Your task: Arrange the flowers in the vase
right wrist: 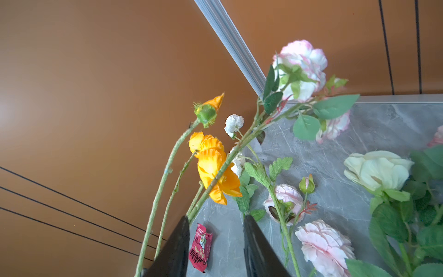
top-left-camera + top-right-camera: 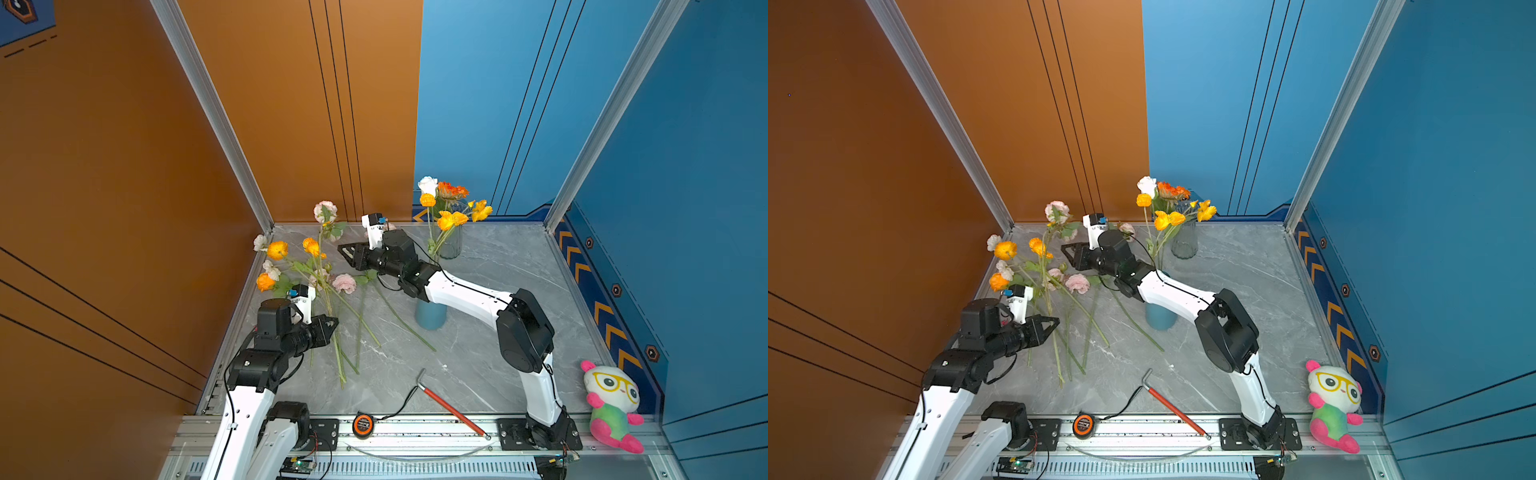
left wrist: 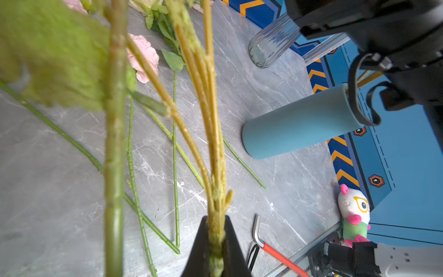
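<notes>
A raised sprig of the flowers (image 2: 319, 275) is clamped in the left gripper (image 3: 215, 218); the right gripper (image 1: 215, 218) is spread beside it.

In the left wrist view the left jaws are pressed together on a bundle of yellow-green stems (image 3: 217, 148) at the bottom centre. In the right wrist view the right jaws stand apart at the bottom, with nothing between them but a red wrapper (image 1: 200, 249) lying on the table (image 2: 478, 365); thin stems pass just beside one finger. In both top views most of the flowers lie loose at centre left. More orange, yellow and white blooms (image 2: 446, 219) rise right of centre, their stems leading down to the blue vase (image 2: 431, 318). A glass vase (image 2: 452, 245) stands behind it.
</notes>
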Robot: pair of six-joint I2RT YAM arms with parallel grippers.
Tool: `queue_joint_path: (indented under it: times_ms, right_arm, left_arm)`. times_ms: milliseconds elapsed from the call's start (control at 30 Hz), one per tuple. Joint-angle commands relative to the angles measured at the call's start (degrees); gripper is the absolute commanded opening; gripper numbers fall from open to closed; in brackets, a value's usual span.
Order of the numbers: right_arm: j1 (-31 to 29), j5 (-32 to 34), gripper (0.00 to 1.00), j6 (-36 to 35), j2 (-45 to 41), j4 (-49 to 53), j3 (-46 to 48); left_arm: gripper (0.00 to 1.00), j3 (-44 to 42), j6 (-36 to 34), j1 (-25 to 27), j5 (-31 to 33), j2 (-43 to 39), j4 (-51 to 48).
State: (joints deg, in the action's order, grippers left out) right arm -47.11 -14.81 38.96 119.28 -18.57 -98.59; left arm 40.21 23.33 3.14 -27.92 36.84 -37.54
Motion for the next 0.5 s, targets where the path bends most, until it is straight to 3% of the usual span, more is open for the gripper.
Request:
queue_joint_path:
  times_ms: [0,233,467]
  right_arm:
    - [1.5,-0.5,0.42,2.1,3.3,0.1,-4.0]
    - [2.2,-2.1,0.54,5.0,8.4,0.6,-12.8]
    - [1.9,-1.1,0.55,6.0,9.0,0.4,-13.4]
  left_arm:
    - [0.0,1.8,-1.3,0.6,-6.1,-1.8,0.8]
    - [0.0,2.0,-2.2,0.8,-15.0,-4.4,1.0]
    - [0.0,1.9,-2.1,1.0,-15.2,-6.3,1.0]
